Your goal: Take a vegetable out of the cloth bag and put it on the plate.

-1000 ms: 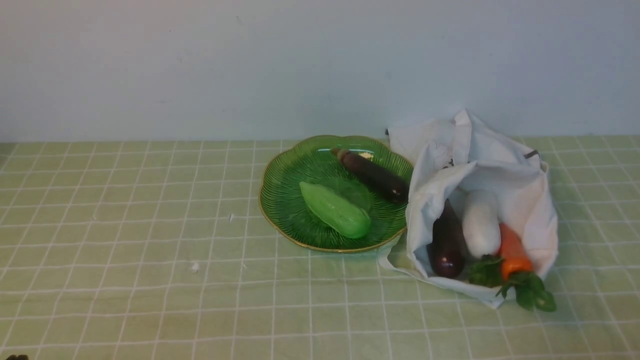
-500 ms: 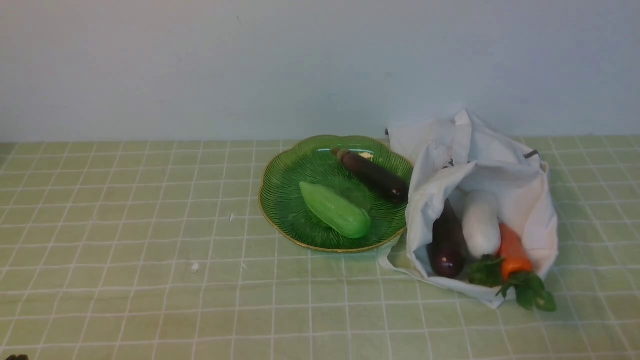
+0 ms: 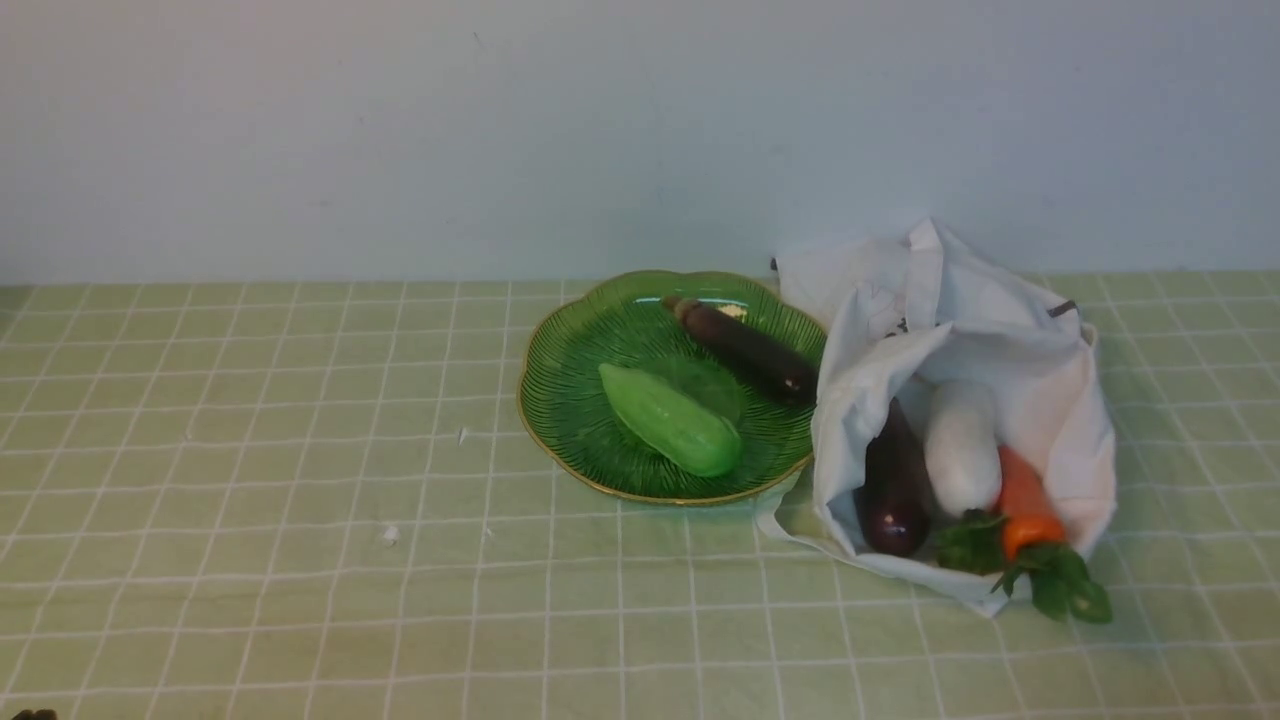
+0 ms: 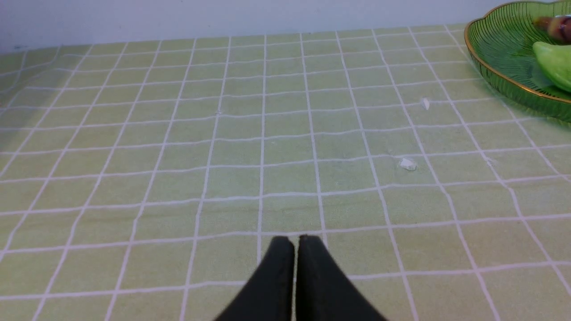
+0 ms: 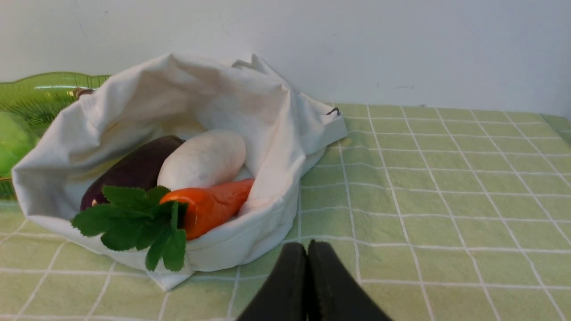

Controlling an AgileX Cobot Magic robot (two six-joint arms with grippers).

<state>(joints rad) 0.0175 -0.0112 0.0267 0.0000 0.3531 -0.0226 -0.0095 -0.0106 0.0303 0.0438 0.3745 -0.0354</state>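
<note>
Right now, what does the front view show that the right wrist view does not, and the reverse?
Only front: whole rim of the green plate.
Only right wrist: the right pincer, shut.
Both: the cloth bag holding a purple eggplant, white vegetable and orange carrot; part of the plate.

Plate (image 3: 560, 400) in all three views

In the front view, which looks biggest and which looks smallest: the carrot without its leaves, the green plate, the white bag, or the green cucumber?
1. white bag
2. green plate
3. green cucumber
4. orange carrot, though part may be hidden
</note>
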